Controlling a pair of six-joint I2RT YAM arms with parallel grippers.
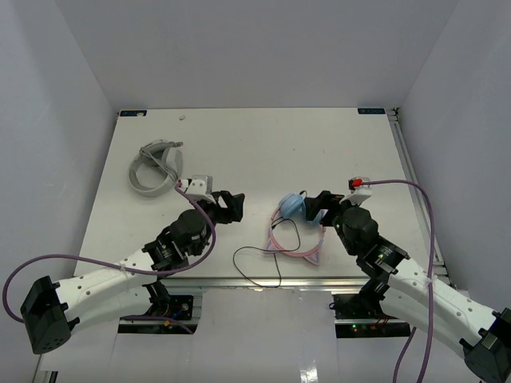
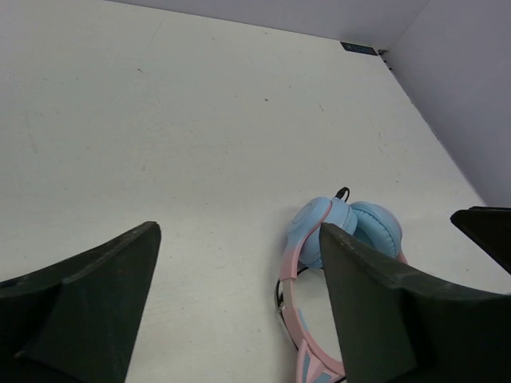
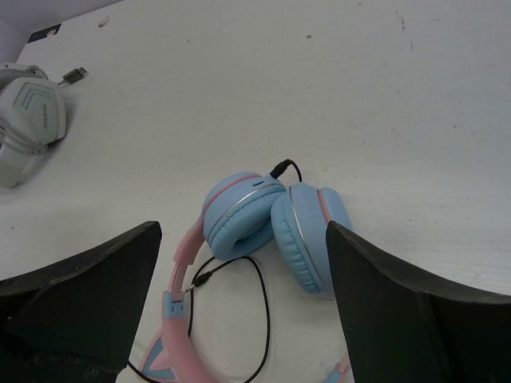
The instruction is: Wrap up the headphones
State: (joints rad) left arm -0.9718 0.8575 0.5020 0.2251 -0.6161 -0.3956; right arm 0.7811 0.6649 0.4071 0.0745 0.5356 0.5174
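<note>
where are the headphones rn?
Top view: the headphones lie right of centre near the front edge of the table, earcups just left of the open right tool.

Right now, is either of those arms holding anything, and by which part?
Nothing is held. The left end effector and right end effector are both open; the light-blue, pink-banded cat-ear headphones lie on the white table.

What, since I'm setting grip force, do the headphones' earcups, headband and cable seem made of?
Earcups: smooth light-blue shells, probably plastic, with a shiny silver ring; the cushions look like soft leatherette. Headband: thin pink band, likely hard plastic. Cable: thin, black, lying in loose loops, so probably flexible rubber-coated wire.
</note>
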